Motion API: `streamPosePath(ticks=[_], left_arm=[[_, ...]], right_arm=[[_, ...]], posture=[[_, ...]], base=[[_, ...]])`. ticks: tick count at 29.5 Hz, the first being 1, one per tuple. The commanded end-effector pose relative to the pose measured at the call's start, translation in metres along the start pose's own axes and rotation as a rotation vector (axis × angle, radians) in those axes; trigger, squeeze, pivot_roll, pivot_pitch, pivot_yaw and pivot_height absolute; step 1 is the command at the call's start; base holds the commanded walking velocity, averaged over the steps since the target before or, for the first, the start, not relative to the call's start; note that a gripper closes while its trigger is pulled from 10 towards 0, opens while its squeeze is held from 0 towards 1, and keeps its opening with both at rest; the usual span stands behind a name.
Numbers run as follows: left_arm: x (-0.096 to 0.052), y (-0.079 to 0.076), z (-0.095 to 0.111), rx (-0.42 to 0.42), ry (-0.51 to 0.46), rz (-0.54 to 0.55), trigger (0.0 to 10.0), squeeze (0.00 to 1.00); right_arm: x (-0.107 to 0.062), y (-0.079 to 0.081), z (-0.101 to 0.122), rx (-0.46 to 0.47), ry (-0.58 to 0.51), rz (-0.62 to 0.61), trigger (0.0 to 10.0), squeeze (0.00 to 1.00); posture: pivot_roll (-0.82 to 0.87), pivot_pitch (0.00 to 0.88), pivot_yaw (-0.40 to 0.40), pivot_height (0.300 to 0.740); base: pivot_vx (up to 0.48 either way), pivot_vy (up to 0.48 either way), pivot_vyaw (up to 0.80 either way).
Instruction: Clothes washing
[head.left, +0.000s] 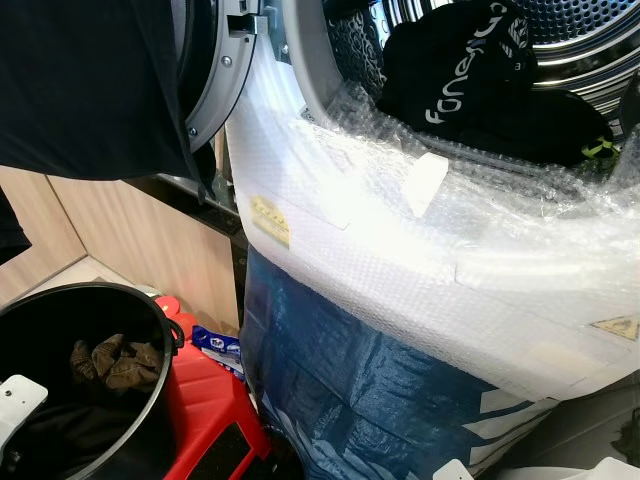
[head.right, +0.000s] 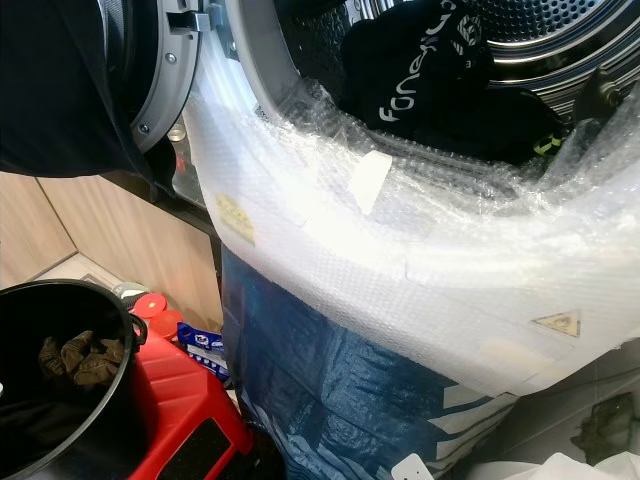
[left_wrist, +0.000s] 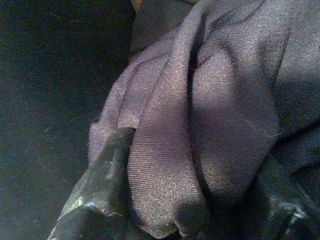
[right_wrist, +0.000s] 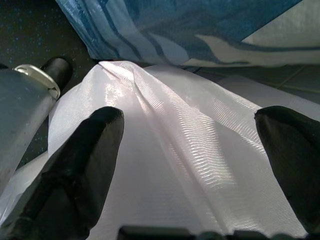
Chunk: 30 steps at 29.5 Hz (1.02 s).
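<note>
Drum holds black clothes; bucket, perhaps rags.

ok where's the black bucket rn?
Lower left of the eye views: the black bucket sits on the floor beside the red jug, left of the wrapped washing machine.

Cut off and hidden

We see the dark garment cropped at the frame's corner; cloth between the left gripper fingers perhaps hides their tips.
</note>
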<state>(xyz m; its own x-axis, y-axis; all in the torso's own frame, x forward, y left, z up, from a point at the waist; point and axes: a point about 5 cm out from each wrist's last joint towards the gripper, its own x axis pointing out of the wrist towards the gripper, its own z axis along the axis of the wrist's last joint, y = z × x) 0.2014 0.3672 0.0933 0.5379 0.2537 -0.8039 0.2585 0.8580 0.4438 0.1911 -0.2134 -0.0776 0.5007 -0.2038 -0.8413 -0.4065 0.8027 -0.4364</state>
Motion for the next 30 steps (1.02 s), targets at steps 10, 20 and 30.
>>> streamPosePath(ticks=[10,20,30], left_arm=[[0.001,0.005,-0.005,-0.011,0.016,0.015,0.0,0.00],[0.000,0.004,-0.005,-0.033,-0.008,0.008,0.0,0.00],[-0.003,0.009,-0.005,-0.046,-0.019,0.034,0.0,0.00]], right_arm=[[0.000,-0.002,0.000,0.012,0.000,-0.013,10.0,0.00],[0.000,0.003,-0.002,0.009,0.003,-0.004,10.0,0.00],[-0.001,0.008,0.000,0.014,0.000,0.004,10.0,0.00]], posture=[[0.22,0.126,-0.114,0.740],[0.22,0.125,-0.111,0.740],[0.23,0.119,-0.104,0.740]], base=[[0.000,0.000,0.00],[0.000,0.000,0.00],[0.000,0.000,0.00]])
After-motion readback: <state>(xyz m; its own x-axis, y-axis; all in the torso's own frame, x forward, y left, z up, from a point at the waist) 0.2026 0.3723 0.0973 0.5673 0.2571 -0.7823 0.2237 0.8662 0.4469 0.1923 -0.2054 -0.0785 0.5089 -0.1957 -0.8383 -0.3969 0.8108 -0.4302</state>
